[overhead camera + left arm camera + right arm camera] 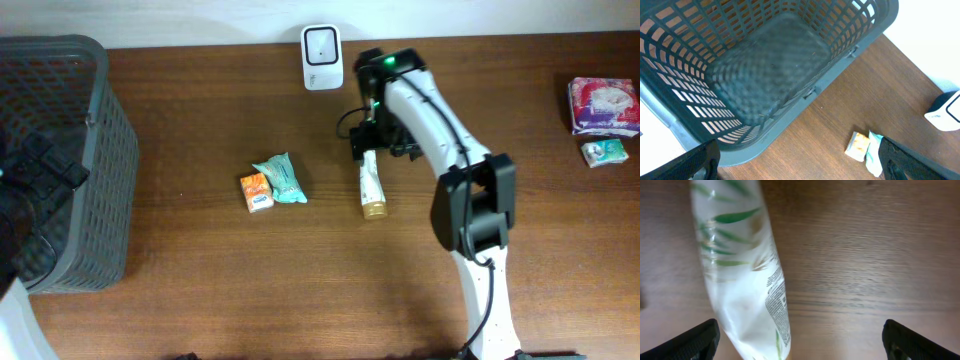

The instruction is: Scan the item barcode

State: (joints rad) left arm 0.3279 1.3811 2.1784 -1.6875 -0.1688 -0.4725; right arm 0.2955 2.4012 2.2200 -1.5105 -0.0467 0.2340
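Tube [372, 185], white with a gold cap, is seen lying flat on the table [300, 280], a short way from the white scanner [322, 44]. The right gripper [366, 140] is spread wide over the tube's scanner-side end, with nothing gripped. The left gripper [800, 162] is likewise wide open and empty.

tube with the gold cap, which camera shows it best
Overhead: the tube's cap and lower body show, the rest hidden under the right gripper. The right wrist view shows only a blurred, cropped stretch of its body; the left wrist view misses it.
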